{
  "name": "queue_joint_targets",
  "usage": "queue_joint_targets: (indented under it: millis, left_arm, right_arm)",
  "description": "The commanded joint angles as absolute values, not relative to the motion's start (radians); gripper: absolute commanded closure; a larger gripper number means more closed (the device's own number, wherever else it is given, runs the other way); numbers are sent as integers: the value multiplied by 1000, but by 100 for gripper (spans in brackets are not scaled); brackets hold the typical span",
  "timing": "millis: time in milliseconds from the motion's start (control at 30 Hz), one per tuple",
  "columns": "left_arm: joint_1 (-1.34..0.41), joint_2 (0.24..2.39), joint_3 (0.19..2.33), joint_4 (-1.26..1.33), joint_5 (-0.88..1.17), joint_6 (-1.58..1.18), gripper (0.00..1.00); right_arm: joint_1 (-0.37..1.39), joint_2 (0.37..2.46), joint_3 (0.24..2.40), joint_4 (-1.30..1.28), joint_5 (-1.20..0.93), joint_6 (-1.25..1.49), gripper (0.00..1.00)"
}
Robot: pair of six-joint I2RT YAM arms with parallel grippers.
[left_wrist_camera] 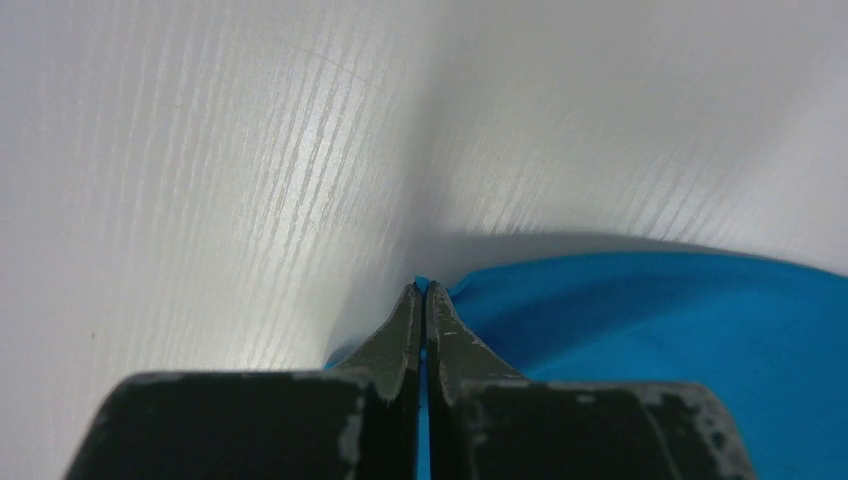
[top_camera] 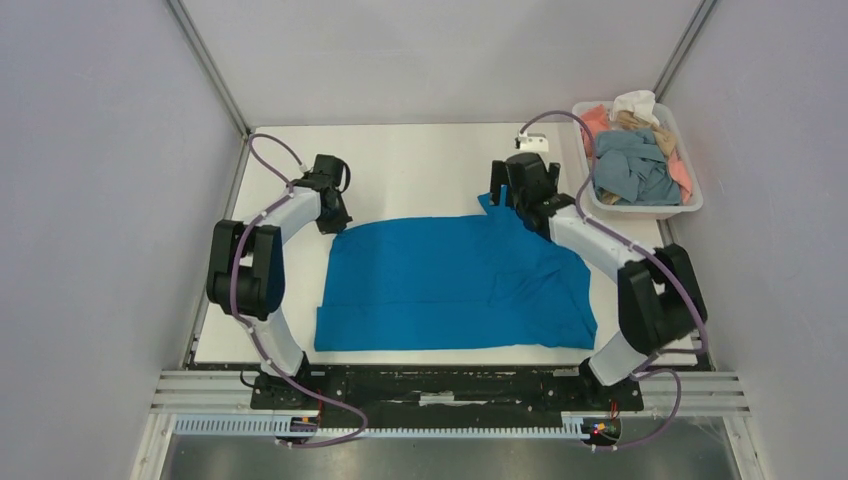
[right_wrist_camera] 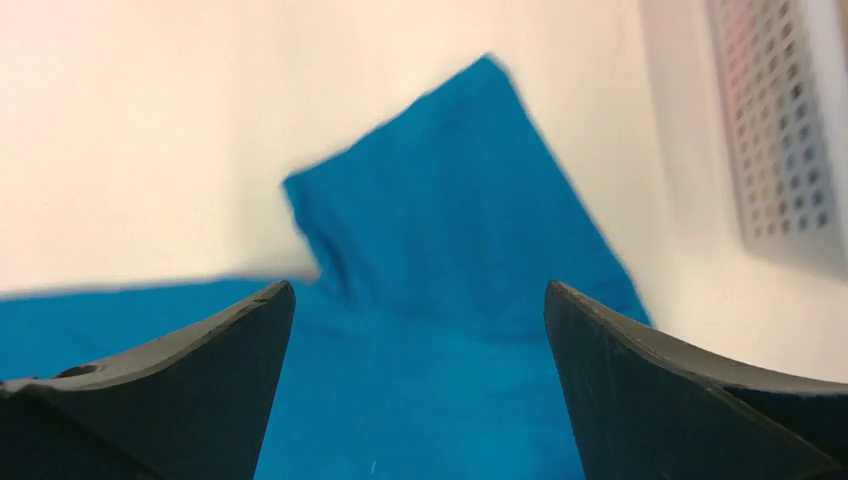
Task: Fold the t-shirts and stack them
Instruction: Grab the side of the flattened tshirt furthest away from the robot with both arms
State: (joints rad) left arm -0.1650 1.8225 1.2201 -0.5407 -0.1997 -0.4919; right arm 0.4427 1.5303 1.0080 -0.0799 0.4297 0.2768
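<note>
A bright blue t-shirt [top_camera: 455, 285] lies spread on the white table, a sleeve sticking up at its far right corner [right_wrist_camera: 450, 190]. My left gripper [top_camera: 334, 222] is shut on the shirt's far left corner; blue cloth shows between its closed fingers [left_wrist_camera: 424, 290]. My right gripper [top_camera: 505, 200] is open above the sleeve, its fingers [right_wrist_camera: 215, 350] wide apart over the blue cloth, holding nothing. Other t-shirts, grey-blue [top_camera: 632, 170], salmon pink [top_camera: 682, 172], tan and white [top_camera: 634, 103], lie crumpled in a tray at the back right.
The white plastic tray [top_camera: 650, 208] stands at the table's far right; its perforated wall shows in the right wrist view [right_wrist_camera: 780, 130]. A small white block [top_camera: 533, 143] is mounted on the right gripper. Grey walls enclose the table.
</note>
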Motion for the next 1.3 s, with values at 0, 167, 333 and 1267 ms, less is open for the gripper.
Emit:
queue_joint_targets:
  millis: [0, 167, 333, 1267]
  left_arm:
    - [-163, 1752, 1199, -494, -234, -471, 98]
    - [-161, 1736, 1183, -482, -215, -475, 98]
    - [-161, 1750, 1191, -498, -219, -480, 98]
    - [-164, 1747, 1227, -516, -199, -490, 98]
  right_arm:
    - [381, 1743, 1250, -189, 513, 235, 2]
    - [337, 1997, 1512, -209, 556, 187, 5]
    - [308, 2198, 1710, -250, 502, 208, 11]
    - [277, 1974, 1289, 49, 368, 288, 100]
